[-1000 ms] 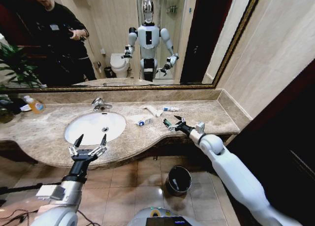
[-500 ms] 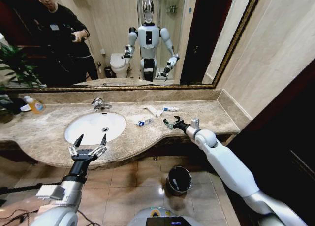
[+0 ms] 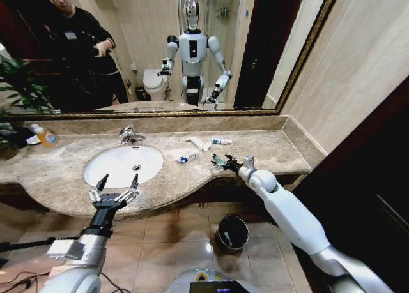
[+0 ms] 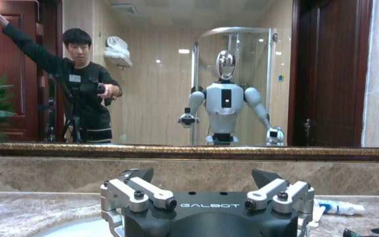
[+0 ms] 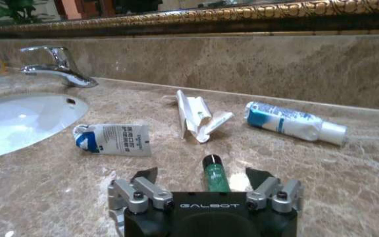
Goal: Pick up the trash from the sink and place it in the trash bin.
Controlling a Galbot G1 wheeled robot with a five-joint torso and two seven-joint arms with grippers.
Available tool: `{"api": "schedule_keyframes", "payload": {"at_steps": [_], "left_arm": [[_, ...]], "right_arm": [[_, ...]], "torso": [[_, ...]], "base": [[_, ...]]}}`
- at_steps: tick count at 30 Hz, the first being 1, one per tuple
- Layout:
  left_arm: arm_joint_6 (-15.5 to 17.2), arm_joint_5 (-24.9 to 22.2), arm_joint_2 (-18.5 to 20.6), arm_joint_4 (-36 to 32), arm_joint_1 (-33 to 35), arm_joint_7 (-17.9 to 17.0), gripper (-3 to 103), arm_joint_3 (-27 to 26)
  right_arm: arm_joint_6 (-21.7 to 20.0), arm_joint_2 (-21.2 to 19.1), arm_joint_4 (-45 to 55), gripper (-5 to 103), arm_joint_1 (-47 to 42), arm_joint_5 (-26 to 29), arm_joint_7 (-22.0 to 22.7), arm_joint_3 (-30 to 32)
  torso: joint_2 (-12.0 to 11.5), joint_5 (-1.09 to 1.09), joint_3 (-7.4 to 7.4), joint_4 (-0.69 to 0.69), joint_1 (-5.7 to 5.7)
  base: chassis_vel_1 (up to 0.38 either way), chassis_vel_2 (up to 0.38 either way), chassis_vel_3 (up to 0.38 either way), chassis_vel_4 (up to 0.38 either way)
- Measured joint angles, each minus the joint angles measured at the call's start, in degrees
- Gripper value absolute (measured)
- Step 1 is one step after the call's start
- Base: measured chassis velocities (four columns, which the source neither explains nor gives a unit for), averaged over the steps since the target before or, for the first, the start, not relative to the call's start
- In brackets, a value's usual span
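Right end effector (image 3: 219, 161) low over beige marble desk (image 3: 268, 149), fingers spread wide w/ small green tube (image 5: 214, 174) lying between them on the desk, not gripped. Just beyond: flat white-and-blue squeezed tube (image 5: 114, 139) near rim of white oval sink (image 3: 121, 164), crumpled white wrapper (image 5: 196, 115), white tube w/ blue band (image 5: 293, 123) further twd the wall. Left end effector (image 3: 115, 188) hovering at sink's front edge, fingers wide, holding nothing. Small round dark trash bin w/ shiny rim (image 3: 231, 233) on tiled floor below desk.
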Motion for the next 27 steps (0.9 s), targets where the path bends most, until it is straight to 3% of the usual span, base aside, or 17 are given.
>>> {"api": "schedule_keyframes", "payload": {"at_steps": [2, 4, 10, 12, 13, 16, 23, 25, 27], "left_arm": [[0.0, 0.0, 0.0, 0.0, 0.0, 0.0, 100, 0.0], [0.0, 0.0, 0.0, 0.0, 0.0, 0.0, 100, 0.0], [0.0, 0.0, 0.0, 0.0, 0.0, 0.0, 100, 0.0], [0.0, 0.0, 0.0, 0.0, 0.0, 0.0, 100, 0.0], [0.0, 0.0, 0.0, 0.0, 0.0, 0.0, 100, 0.0], [0.0, 0.0, 0.0, 0.0, 0.0, 0.0, 100, 0.0], [0.0, 0.0, 0.0, 0.0, 0.0, 0.0, 100, 0.0], [0.0, 0.0, 0.0, 0.0, 0.0, 0.0, 100, 0.0], [0.0, 0.0, 0.0, 0.0, 0.0, 0.0, 100, 0.0]], "right_arm": [[0.0, 0.5, -1.1, 78, 0.7, -0.7, 0.1, -0.6], [0.0, 0.6, -1.4, 78, 0.8, -0.9, 0.1, -0.7], [0.5, 0.8, -3.3, 50, 1.4, -2.2, -0.2, -1.1], [0.6, 0.8, -3.4, 50, 1.5, -2.2, -0.2, -1.1], [0.7, 0.7, -3.7, 41, 1.7, -2.4, -0.3, -1.1], [0.8, 0.5, -3.9, 38, 1.9, -2.4, -0.3, -1.2], [1.1, 0.2, -4.0, 15, 2.0, -3.2, -0.4, -1.8], [1.2, 0.3, -4.0, 15, 1.9, -3.3, -0.3, -1.8], [1.3, 0.6, -3.9, 9, 1.8, -3.4, 0.0, -1.9]], "torso": [[0.0, 0.0, 0.0, 0.0, 0.0], [0.0, 0.0, 0.0, 0.0, 0.0], [0.0, 0.0, 0.0, 0.0, 0.0], [0.0, 0.0, 0.0, 0.0, 0.0], [0.0, 0.0, 0.0, 0.0, 0.0], [0.0, 0.0, 0.0, 0.0, 0.0], [0.0, 0.0, 0.0, 0.0, 0.0], [0.0, 0.0, 0.0, -0.01, 0.0], [0.0, 0.0, 0.0, 0.0, 0.0]], "base": [[0.0, 0.0, 0.0, 0.0], [0.0, 0.0, 0.0, 0.0], [0.0, 0.0, 0.0, 0.0], [0.0, 0.0, 0.0, 0.0], [0.0, 0.0, 0.0, 0.0], [0.0, 0.0, 0.0, 0.0], [0.0, 0.0, 0.0, 0.0], [0.0, 0.0, 0.0, 0.0], [0.0, 0.0, 0.0, 0.0]]}}
